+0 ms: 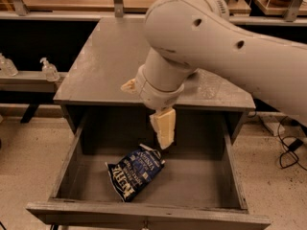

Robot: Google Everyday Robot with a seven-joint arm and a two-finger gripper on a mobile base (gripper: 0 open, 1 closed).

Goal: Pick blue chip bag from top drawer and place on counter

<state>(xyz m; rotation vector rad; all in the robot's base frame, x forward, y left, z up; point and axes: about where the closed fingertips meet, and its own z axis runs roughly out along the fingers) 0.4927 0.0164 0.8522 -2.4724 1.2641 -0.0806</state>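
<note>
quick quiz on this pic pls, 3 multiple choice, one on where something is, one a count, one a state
1. Where is the gripper?
A. down by the floor outside the cabinet
B. over the top drawer, close above the upper end of the blue chip bag
C. out of the picture

2. How many bags lie in the top drawer?
A. one
B. two
C. three

3. The top drawer is:
A. shut
B. taken out and set on the floor
C. pulled open

Answers:
1 B: the gripper hangs from the arm into the drawer opening, its tip near the bag's upper end.
2 A: only the blue chip bag shows on the drawer floor.
3 C: the drawer's floor and side walls are exposed in front of the cabinet.
</note>
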